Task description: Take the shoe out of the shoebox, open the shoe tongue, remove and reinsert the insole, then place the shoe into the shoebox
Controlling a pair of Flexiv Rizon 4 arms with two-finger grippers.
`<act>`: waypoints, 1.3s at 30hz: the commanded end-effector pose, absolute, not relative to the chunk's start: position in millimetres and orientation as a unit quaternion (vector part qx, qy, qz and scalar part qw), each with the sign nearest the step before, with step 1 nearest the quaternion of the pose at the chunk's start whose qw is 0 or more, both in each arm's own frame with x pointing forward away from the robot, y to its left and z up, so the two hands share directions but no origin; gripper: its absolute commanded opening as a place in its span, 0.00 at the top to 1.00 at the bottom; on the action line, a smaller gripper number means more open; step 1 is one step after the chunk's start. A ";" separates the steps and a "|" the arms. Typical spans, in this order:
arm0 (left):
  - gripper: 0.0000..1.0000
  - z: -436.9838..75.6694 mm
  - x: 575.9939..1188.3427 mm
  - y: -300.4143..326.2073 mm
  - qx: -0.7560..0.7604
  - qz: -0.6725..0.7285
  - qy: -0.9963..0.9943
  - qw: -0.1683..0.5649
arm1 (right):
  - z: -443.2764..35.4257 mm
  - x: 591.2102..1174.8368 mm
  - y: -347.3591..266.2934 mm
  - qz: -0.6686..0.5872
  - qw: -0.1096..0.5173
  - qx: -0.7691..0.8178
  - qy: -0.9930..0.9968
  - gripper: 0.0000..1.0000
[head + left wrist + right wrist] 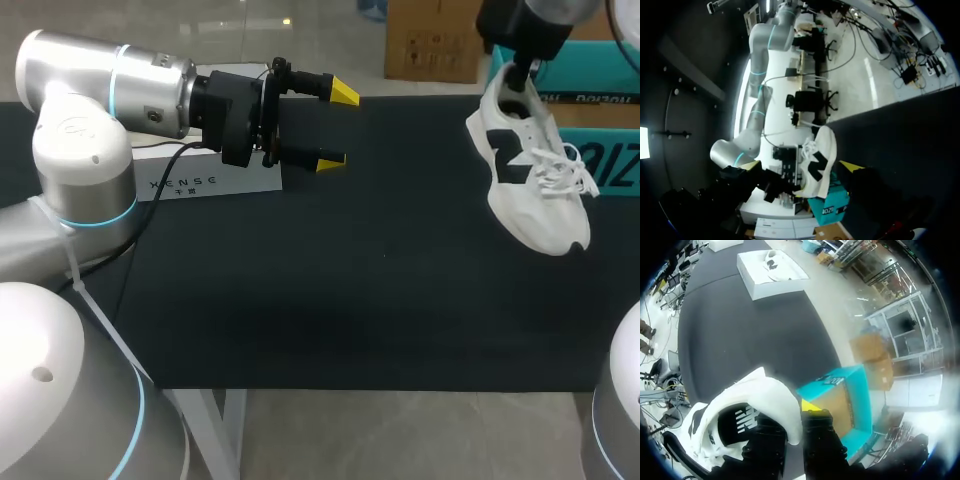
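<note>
I'm working over a black table (330,300) with a matte top. A flat white box (215,180) lies on it at my far left, partly under my left arm. The teal shoebox (605,150) stands at the far right edge, and the right wrist view shows it open with a bare cardboard inside. My right gripper (800,415) is clamped on the heel collar of the white shoe (530,170), one finger down inside the opening and the yellow-tipped one outside it. The shoe hangs from that grip just in front of the shoebox, over the right side of the table. Its long axis runs steeply from the heel, up and far, to the toe, low and pointing toward my near right. The laces face the right and the dark side mark faces the head camera. I cannot tell whether the toe touches the surface. My left gripper (338,127) hangs above the far middle of the table, well apart from the shoe, pointing toward it, its fingers spread wide and holding nothing.
</note>
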State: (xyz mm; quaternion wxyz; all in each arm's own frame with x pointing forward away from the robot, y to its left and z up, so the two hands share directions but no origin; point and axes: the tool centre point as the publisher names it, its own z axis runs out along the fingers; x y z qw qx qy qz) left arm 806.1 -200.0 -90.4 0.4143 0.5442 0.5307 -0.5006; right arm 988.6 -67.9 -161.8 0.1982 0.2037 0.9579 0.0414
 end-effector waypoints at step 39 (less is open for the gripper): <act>0.00 -89.9 806.3 -200.0 0.545 -0.500 0.531 0.413 | -132.5 1042.4 -190.0 -0.059 0.216 0.566 0.793 1.00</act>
